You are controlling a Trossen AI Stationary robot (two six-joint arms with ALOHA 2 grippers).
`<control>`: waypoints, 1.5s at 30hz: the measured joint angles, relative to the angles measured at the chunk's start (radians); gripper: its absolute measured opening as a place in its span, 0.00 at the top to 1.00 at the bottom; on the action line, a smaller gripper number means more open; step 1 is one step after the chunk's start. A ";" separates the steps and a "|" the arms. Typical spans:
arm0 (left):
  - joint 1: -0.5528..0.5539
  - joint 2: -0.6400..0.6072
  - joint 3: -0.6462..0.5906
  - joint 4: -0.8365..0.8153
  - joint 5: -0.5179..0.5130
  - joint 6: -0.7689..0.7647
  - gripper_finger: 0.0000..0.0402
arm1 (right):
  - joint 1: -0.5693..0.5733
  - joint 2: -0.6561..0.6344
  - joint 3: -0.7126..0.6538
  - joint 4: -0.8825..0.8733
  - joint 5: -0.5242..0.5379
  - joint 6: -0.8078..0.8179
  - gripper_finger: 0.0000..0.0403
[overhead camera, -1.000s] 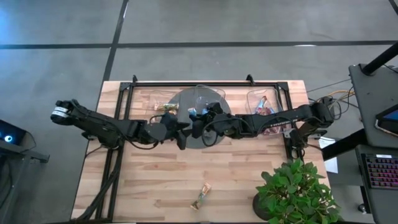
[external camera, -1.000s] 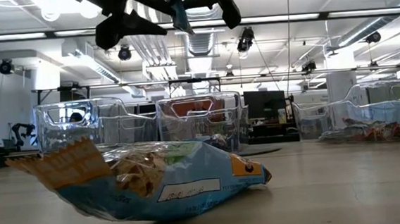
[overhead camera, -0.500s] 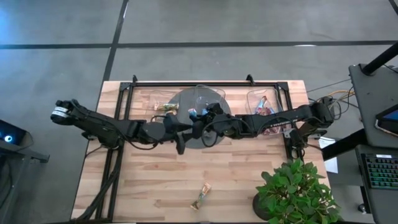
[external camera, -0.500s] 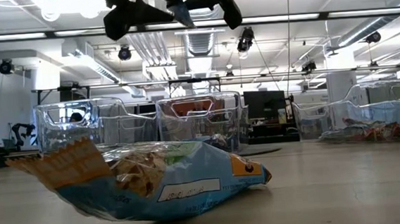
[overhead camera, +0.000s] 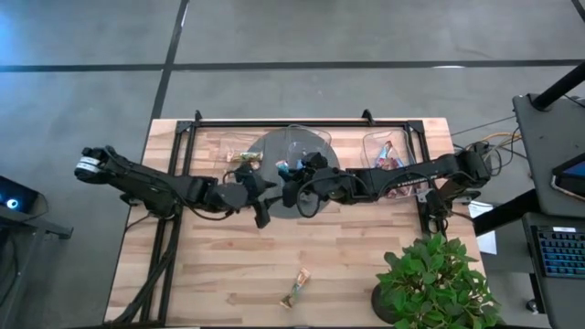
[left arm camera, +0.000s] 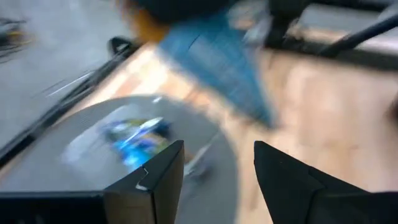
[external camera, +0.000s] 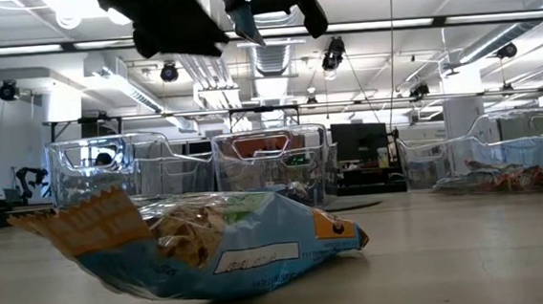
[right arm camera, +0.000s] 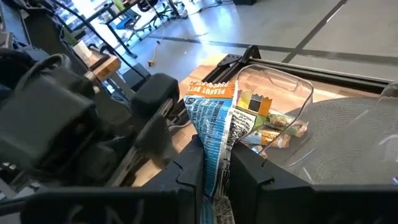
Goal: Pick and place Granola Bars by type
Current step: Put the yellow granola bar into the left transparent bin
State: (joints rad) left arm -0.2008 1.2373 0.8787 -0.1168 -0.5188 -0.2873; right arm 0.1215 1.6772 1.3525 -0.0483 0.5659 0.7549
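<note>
Bars are spread about the desk (overhead camera: 219,265): one blue-wrapped bar (right arm camera: 214,140) hangs pinched in the right gripper (right arm camera: 214,171), above the middle of the desk near the round grey mat (overhead camera: 274,146). Its jaws sit narrow, closed on the wrapper's lower end, so the printed length stands free above them. The left gripper (left arm camera: 214,165) hovers just beside it, jaws part open and holding nothing, with a blue bar blurred just ahead of them.

Another bar (overhead camera: 297,289) lies alone near the front edge of the desk, not far from the potted plant (overhead camera: 434,279). The low view shows it close up, puffy and crinkled. A tan bar (overhead camera: 241,157) rests in the clear bin (right arm camera: 273,102) at the back left, and a red-and-blue heap fills the back right bin (overhead camera: 388,155).

These look light, soft and crackly, with slick film that could slide out of a shallow pinch. A hold across the flat middle, or on the crimped end seal, seems safest. Squeezing hard risks crumbling the contents.
</note>
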 joint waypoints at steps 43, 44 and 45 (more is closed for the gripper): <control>0.036 0.002 -0.221 0.538 0.102 -0.138 0.56 | 0.027 -0.014 -0.001 0.040 0.038 -0.295 0.89; 0.036 0.002 -0.228 0.553 0.102 -0.138 0.56 | 0.028 -0.014 -0.001 0.040 0.038 -0.295 0.89; 0.036 0.002 -0.233 0.567 0.103 -0.140 0.56 | 0.031 -0.014 -0.001 0.040 0.038 -0.294 0.89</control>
State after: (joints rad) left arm -0.1646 1.2392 0.6462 0.4499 -0.4160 -0.4274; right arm 0.1521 1.6627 1.3518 -0.0078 0.6037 0.4606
